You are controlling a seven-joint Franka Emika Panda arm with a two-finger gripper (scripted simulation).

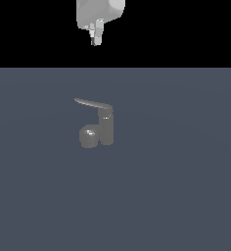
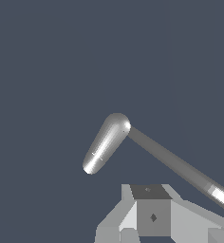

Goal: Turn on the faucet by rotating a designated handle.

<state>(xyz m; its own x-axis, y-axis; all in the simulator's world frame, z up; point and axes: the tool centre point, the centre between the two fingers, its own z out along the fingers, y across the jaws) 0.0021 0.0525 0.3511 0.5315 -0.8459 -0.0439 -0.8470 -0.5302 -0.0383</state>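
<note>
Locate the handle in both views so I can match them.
Exterior view: the handle tops the faucet, tip pointing to the exterior view's left.
Wrist view: the handle shows mid-frame as a bright rounded blade.
Shared landmark: the post joining the handle.

Dim, flat, shadowless renders, slightly coarse edges.

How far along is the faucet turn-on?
Nothing looks done: the gripper hangs high above the faucet, clear of the handle. In hand: the approach; the wrist view looks down on the handle. Left: descend, contact the handle, rotate it.
</note>
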